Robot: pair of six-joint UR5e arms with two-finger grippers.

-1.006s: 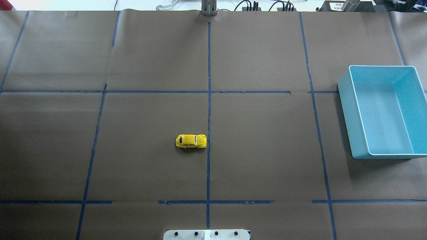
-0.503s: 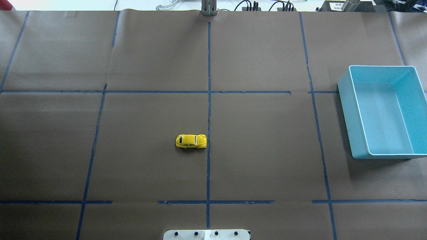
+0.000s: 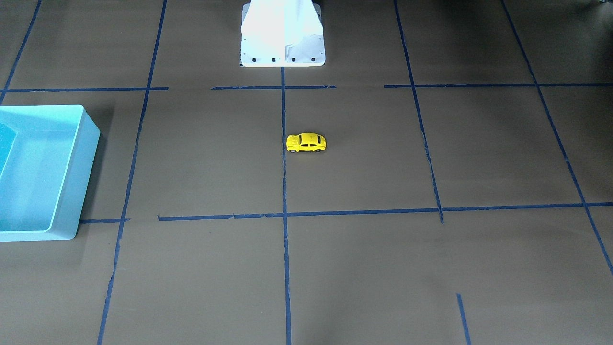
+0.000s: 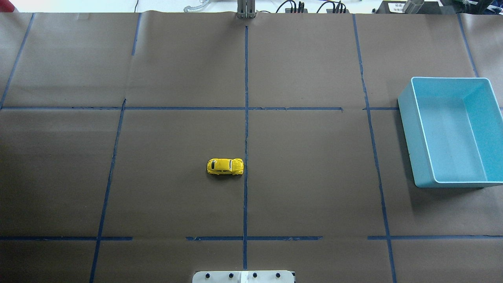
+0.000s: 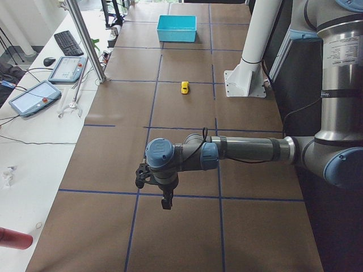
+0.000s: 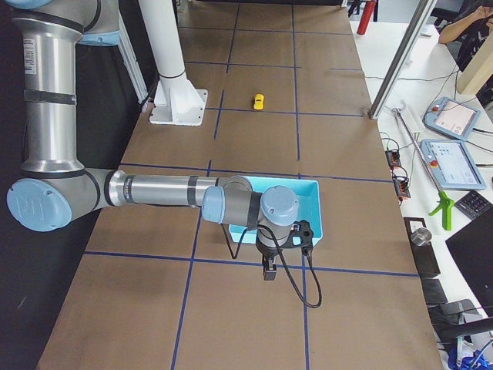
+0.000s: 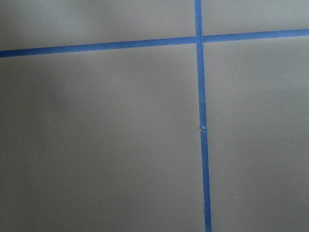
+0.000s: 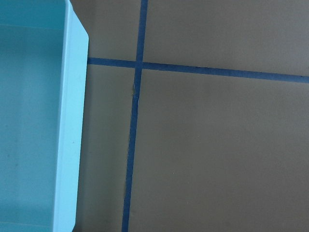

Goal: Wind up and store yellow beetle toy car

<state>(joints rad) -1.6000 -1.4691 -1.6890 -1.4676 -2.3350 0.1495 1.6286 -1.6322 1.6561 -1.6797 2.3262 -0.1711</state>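
Nothing on the table has shifted over the past second in the overhead view: the yellow beetle toy car [image 4: 225, 166] and the light blue bin [image 4: 412, 133] sit just where they were. Standing on its wheels on the brown paper, the car is near the middle of the table, on the robot's left side of the centre tape line [image 4: 246, 118], with one end almost touching that line. Its long axis runs across the table from the robot's left to its right, parallel to the crosswise tape lines. I cannot tell for certain which end is the nose. From the front-facing camera the car [image 3: 306, 143] shows side-on, a little way out from the white base plate [image 3: 282, 52]. The bin [image 3: 76, 182] lies at the robot's far right, well apart from the car, with nothing visible inside it. Seen only from the table's left end, the left gripper [image 5: 165, 205] hangs pointing down over a tape crossing, well apart from the car [image 5: 184, 86]; whether its pincer is released or clenched cannot be told. Likewise the right gripper [image 6: 268, 274] hangs pointing down just beside the bin [image 6: 308, 196], and its pincer's state cannot be told either. Its wrist camera shows the bin's rim [image 8: 72, 135] beside a tape crossing.
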